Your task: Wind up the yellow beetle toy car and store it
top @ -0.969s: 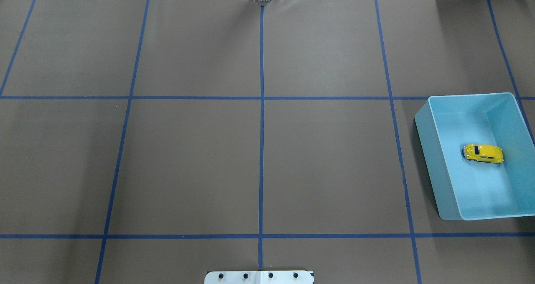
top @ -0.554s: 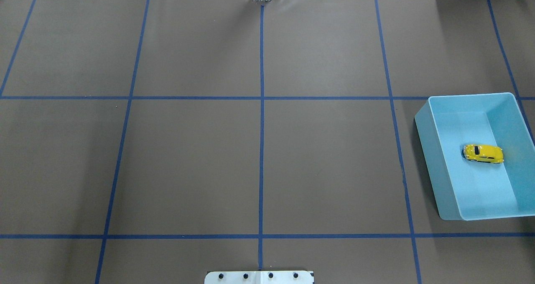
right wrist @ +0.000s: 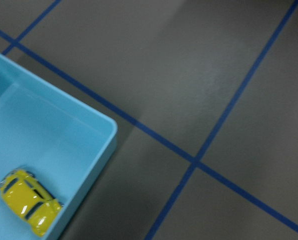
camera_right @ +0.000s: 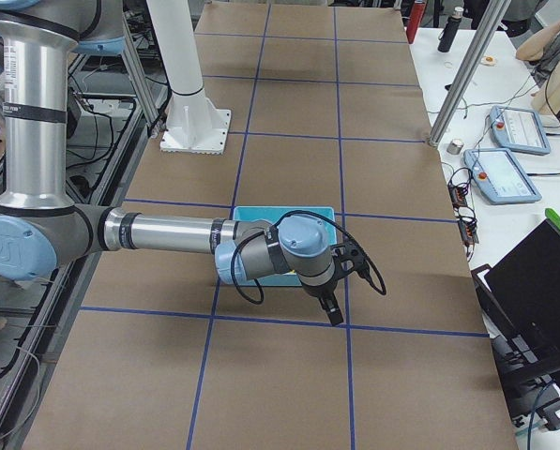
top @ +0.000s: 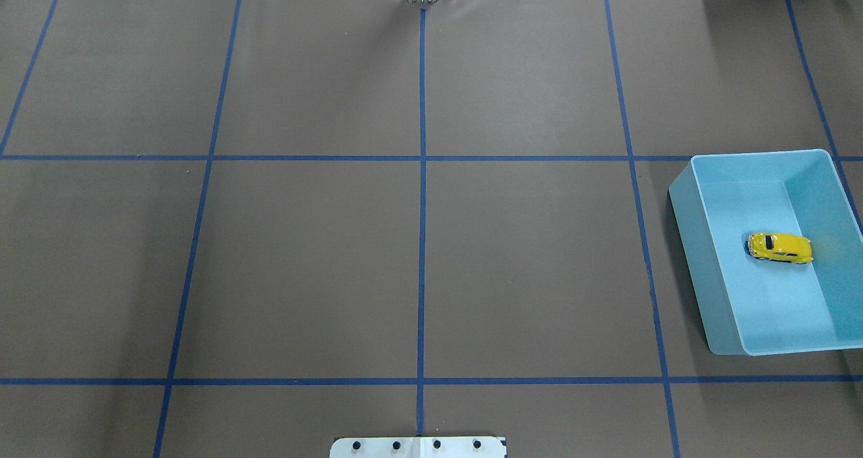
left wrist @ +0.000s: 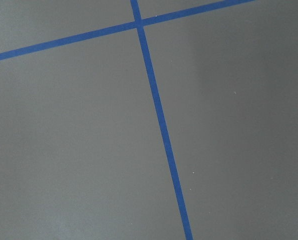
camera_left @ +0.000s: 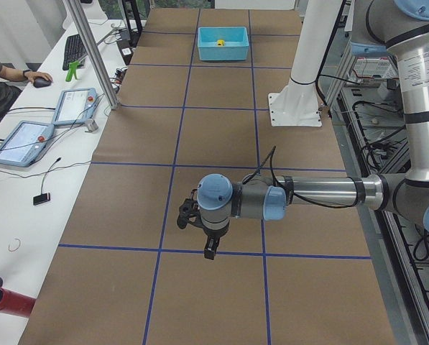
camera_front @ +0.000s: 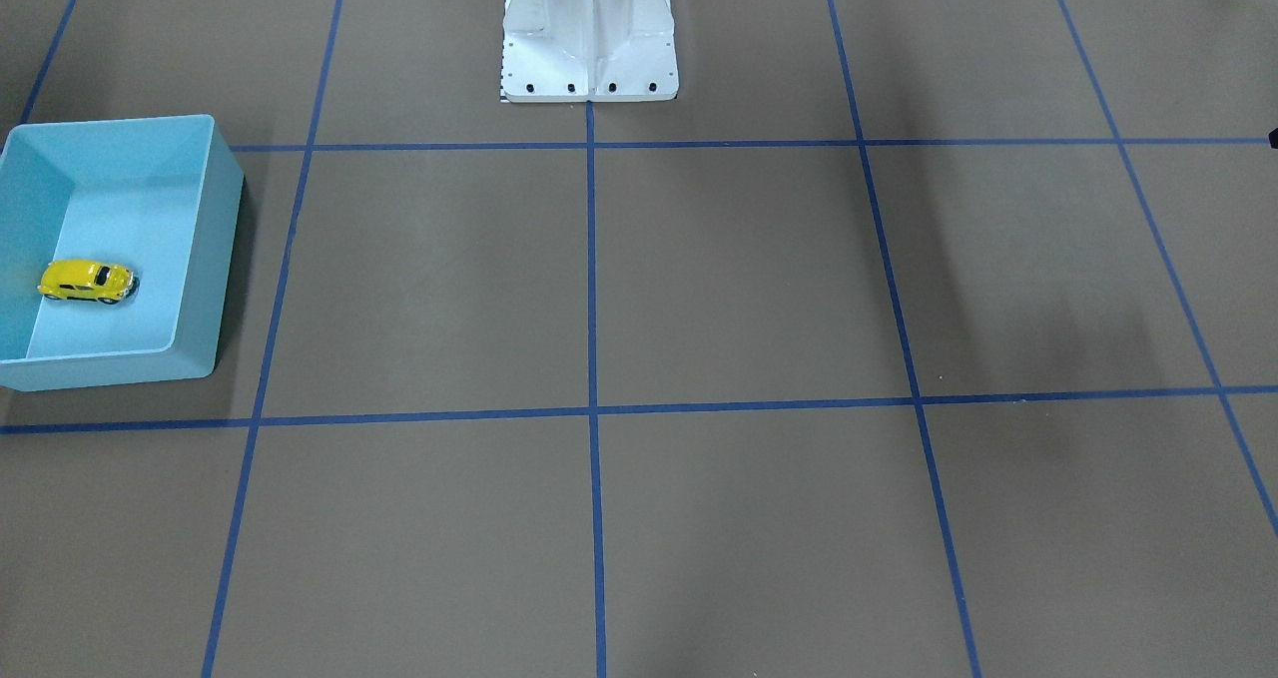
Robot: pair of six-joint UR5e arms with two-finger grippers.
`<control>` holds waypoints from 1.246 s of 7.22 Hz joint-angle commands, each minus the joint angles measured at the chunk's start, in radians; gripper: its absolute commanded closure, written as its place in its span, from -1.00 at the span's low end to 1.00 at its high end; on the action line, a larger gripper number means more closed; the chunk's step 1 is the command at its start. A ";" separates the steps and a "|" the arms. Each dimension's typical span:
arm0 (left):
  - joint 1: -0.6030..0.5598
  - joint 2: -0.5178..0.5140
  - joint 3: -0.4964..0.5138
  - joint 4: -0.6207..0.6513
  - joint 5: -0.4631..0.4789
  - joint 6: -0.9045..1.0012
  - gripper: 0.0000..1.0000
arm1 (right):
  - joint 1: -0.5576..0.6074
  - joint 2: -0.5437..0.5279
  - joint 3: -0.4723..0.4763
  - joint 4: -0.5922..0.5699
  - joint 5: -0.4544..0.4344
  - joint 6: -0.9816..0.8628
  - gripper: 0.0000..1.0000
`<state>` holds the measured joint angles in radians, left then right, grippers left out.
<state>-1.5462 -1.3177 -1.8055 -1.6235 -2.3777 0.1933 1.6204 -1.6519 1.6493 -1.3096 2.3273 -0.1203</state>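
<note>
The yellow beetle toy car stands on its wheels inside the light blue bin at the table's right side. It also shows in the front-facing view, the left view and the right wrist view, in the bin. My left gripper hangs over bare table far from the bin; I cannot tell whether it is open or shut. My right gripper hangs just beyond the bin, away from the car; its state cannot be told either. Neither gripper touches the car.
The brown table cover carries a blue tape grid. The white robot pedestal stands at the middle of the robot's edge. A side table with tablets and a seated operator lies beyond the far edge.
</note>
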 commanded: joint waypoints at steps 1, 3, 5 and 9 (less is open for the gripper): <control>0.000 0.000 0.000 0.001 0.000 0.000 -1.00 | 0.003 -0.017 -0.011 -0.112 -0.003 0.320 -0.99; 0.000 0.002 0.000 0.001 0.000 0.000 -1.00 | 0.003 -0.019 0.000 -0.241 0.033 0.355 -0.99; 0.000 0.002 0.000 -0.001 0.000 0.000 -1.00 | 0.004 -0.020 0.010 -0.241 0.032 0.353 -1.00; 0.000 0.002 0.002 0.001 0.000 0.000 -1.00 | 0.006 -0.083 0.104 -0.243 0.035 0.344 -0.99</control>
<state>-1.5462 -1.3162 -1.8052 -1.6234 -2.3776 0.1933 1.6261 -1.7223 1.7333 -1.5523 2.3615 0.2270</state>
